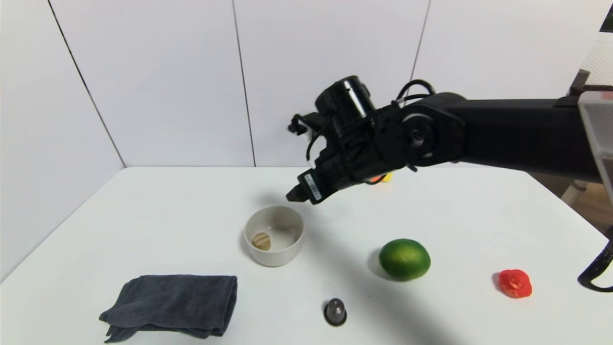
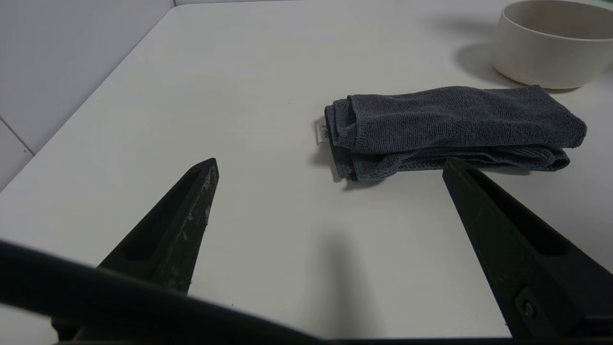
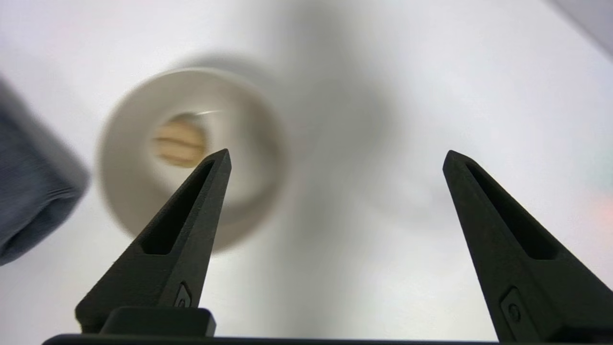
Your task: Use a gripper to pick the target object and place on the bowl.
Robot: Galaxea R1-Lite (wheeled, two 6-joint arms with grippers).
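The small tan target object (image 1: 261,241) with its wood-like face lies inside the light grey-beige bowl (image 1: 292,253) at the table's middle. It also shows in the right wrist view (image 3: 179,142), inside the bowl (image 3: 124,191). My right gripper (image 1: 296,193) hangs in the air above and just behind the bowl, open and empty; in its own view (image 3: 337,159) the fingers stand wide apart. My left gripper (image 2: 330,163) is open and empty, low over the table near the front left, outside the head view.
A folded dark grey cloth (image 1: 175,305) lies front left, also in the left wrist view (image 2: 450,127). A green lime (image 1: 404,259), a small dark grey dome (image 1: 335,311) and a small red lumpy object (image 1: 515,283) lie to the right.
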